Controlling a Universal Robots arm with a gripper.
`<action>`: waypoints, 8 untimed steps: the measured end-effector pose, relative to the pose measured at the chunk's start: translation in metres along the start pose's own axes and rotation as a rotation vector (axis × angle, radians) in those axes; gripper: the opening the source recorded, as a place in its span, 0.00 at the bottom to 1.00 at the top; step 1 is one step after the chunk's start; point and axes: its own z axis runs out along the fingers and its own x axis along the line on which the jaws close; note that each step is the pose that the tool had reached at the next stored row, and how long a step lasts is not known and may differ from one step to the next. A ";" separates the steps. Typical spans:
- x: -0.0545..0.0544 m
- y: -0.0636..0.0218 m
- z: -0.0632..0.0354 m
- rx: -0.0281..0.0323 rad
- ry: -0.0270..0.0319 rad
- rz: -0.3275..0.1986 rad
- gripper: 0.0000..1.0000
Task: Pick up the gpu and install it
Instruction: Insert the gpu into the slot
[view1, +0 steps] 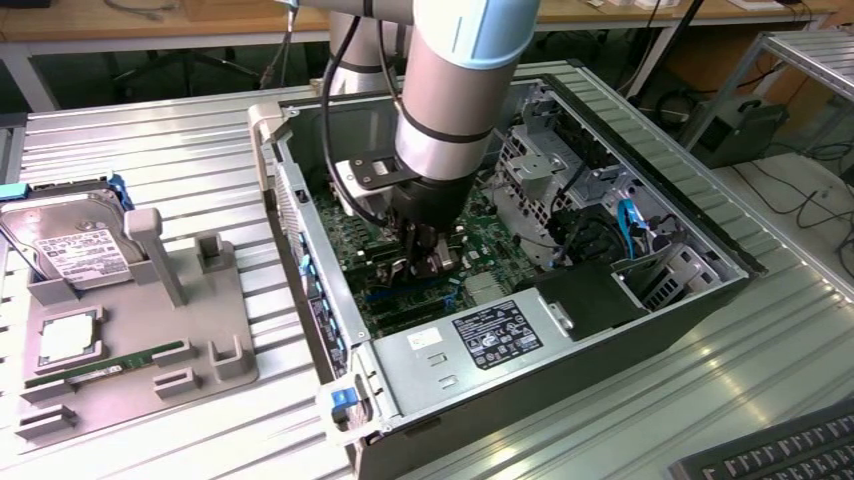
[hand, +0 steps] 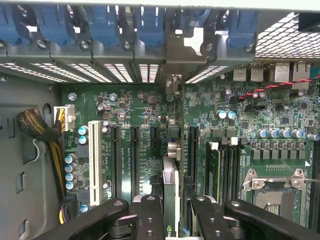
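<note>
The gpu is held edge-on between the closed jaws of the gripper inside the open computer case, its long axis running from the jaws toward the rear slot brackets, over the motherboard slots seen from the wrist.

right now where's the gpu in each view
Exterior view: the gpu is a dark card held edge-on under the hand, low inside the open computer case, over the green motherboard.
Wrist view: the gpu is a thin card seen from its top edge, between the hand's black fingers, its silver bracket running toward the rear slots.
Shared landmark: the green motherboard.
</note>
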 end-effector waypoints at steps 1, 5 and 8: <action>-0.003 0.0000 0.0001 0.0000 0.0001 0.000 0.26; -0.006 0.0005 -0.0065 0.0001 -0.0001 0.000 0.40; -0.007 0.0005 -0.0263 0.0000 -0.0001 0.000 0.11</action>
